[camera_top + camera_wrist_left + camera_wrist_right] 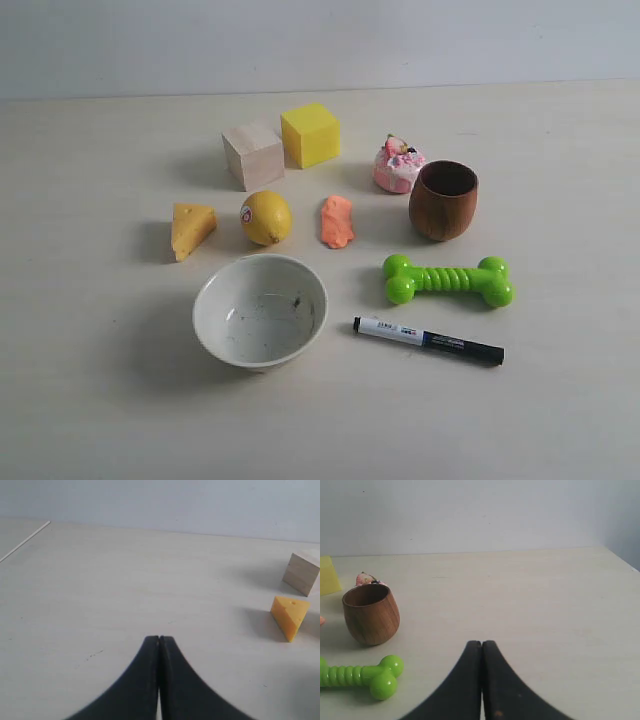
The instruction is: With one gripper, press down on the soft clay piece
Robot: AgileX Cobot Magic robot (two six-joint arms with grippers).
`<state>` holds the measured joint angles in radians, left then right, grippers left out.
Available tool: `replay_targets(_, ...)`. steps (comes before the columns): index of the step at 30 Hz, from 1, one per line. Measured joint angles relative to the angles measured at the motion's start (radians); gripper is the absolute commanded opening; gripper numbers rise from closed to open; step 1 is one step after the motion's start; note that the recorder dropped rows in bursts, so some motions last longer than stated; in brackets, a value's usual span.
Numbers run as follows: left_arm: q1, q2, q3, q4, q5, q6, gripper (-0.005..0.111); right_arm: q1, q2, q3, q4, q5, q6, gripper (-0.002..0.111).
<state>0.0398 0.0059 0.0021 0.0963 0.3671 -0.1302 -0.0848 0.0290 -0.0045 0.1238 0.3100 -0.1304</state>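
Observation:
The soft clay piece (pixel 337 221), a small salmon-orange lump, lies on the table between the lemon (pixel 266 217) and the wooden cup (pixel 443 200). Neither arm shows in the exterior view. My left gripper (pixel 159 639) is shut with nothing in it, over bare table well away from the clay, which its view does not show. My right gripper (pixel 481 643) is also shut and empty, over bare table to the side of the wooden cup (pixel 371 613). A sliver of the clay (pixel 321 621) peeks in at that view's edge.
Around the clay stand a wood block (pixel 252 155), a yellow cube (pixel 310 134), a cheese wedge (pixel 191 229), a pink-and-white cake toy (pixel 397 166), a white bowl (pixel 260 309), a green bone toy (pixel 447 280) and a marker (pixel 428 340).

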Motion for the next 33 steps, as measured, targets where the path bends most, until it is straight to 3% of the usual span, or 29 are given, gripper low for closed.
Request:
replay_targets(25,0.000,0.000,0.000,0.000,-0.009,0.000,0.000,0.000,0.000,0.000,0.000,0.000,0.000,0.000)
replay_targets(33,0.000,0.000,0.000,0.002,-0.232,0.000,0.000,0.000,0.000,0.000,0.000,0.000,0.000,0.000)
